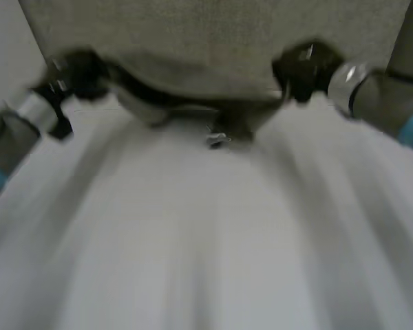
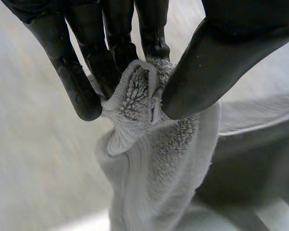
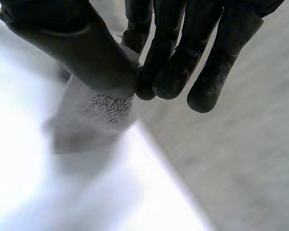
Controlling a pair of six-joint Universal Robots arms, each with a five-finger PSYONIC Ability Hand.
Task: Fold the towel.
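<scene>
A grey towel (image 1: 213,41) hangs lifted over the far part of the white table (image 1: 206,240), its near edge sagging between my two hands. My left hand (image 1: 82,72) pinches one near corner: in the left wrist view the bunched corner of the towel (image 2: 139,96) sits squeezed between the fingers (image 2: 82,91) and the thumb (image 2: 202,72), the rest hanging below. My right hand (image 1: 306,69) holds the other near corner; in the right wrist view the thumb (image 3: 86,53) presses the towel (image 3: 101,108) against the fingers (image 3: 176,77).
A small dark and white bit hangs at the sagging edge of the towel. The table's near part spreads bare and white below both arms.
</scene>
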